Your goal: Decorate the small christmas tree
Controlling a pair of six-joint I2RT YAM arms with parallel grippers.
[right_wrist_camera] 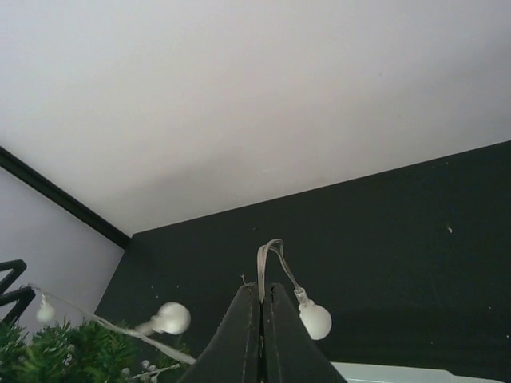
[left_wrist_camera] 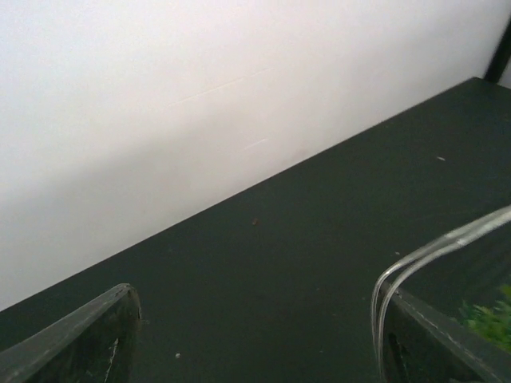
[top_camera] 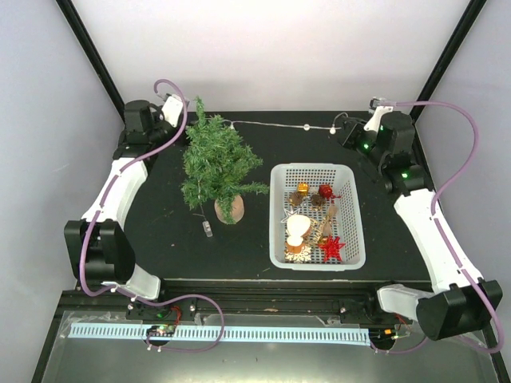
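The small christmas tree stands on its brown wooden base left of centre; its green tips show in the right wrist view. A light string with white bulbs runs from the tree's top to my right gripper, which is shut on the string's clear wire at the back of the table. My left gripper is behind the tree's top, open, with nothing between its fingers. A loop of clear wire lies over its right finger.
A white basket right of the tree holds several ornaments, among them a red star and a red bauble. A small clear piece on a wire lies on the black mat in front of the tree. White walls close the back and sides.
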